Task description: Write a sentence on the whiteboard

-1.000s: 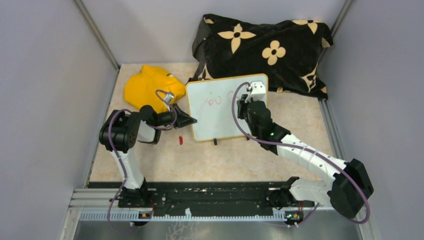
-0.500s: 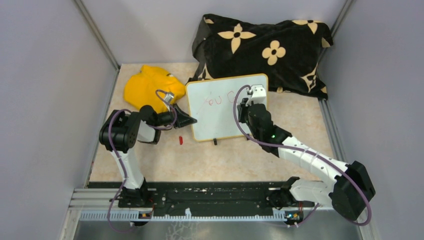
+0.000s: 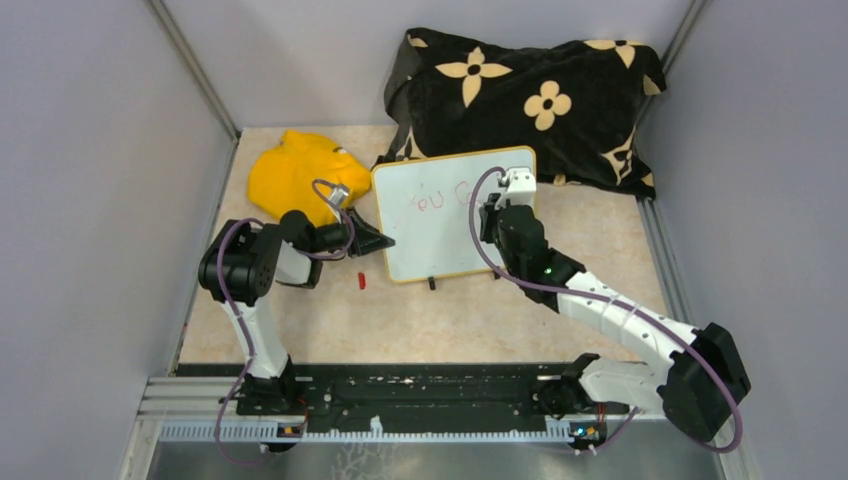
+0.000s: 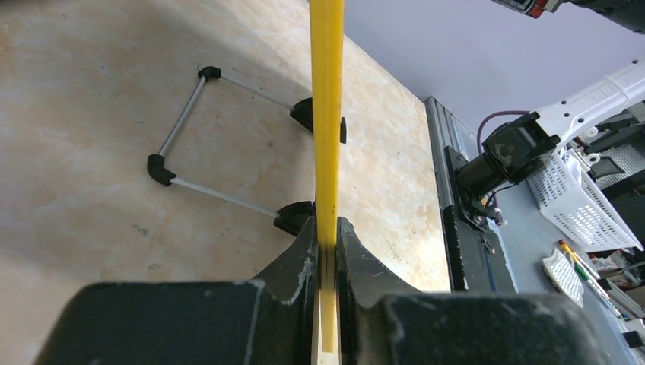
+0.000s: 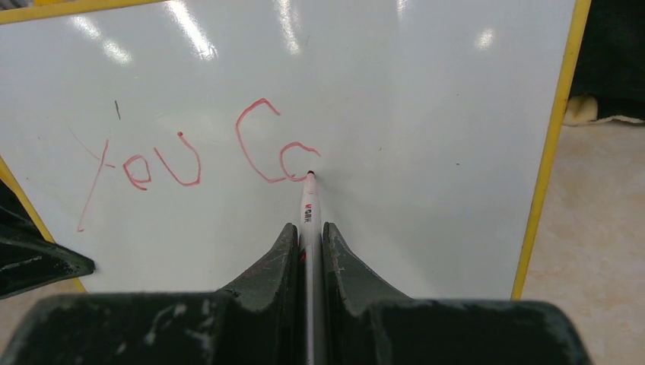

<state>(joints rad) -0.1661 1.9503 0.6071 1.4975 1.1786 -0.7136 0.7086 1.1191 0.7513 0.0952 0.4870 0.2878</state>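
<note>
The whiteboard point(image 3: 430, 235) stands tilted on black clip feet at mid table. My left gripper point(image 3: 383, 240) is shut on its left yellow rim point(image 4: 327, 114), shown edge-on in the left wrist view with my left gripper point(image 4: 327, 228) clamped on it. My right gripper point(image 3: 497, 215) is over the board's right half, shut on a white marker point(image 5: 309, 209) held in my right gripper point(image 5: 309, 228). The marker tip touches the board point(image 5: 426, 167). The sentence point(image 5: 205, 152) reads "You C" in red with a part-drawn letter at the tip. It also shows faintly in the top view point(image 3: 440, 197).
A yellow cloth point(image 3: 295, 170) lies left of the board. A black pillow with cream flowers point(image 3: 530, 95) sits behind it. A small red cap point(image 3: 362, 281) lies on the table near the board's lower left corner. Grey walls close in on both sides.
The right gripper has shifted slightly along the board with the marker, and more red strokes have appeared after the "C". The left arm has not moved.
</note>
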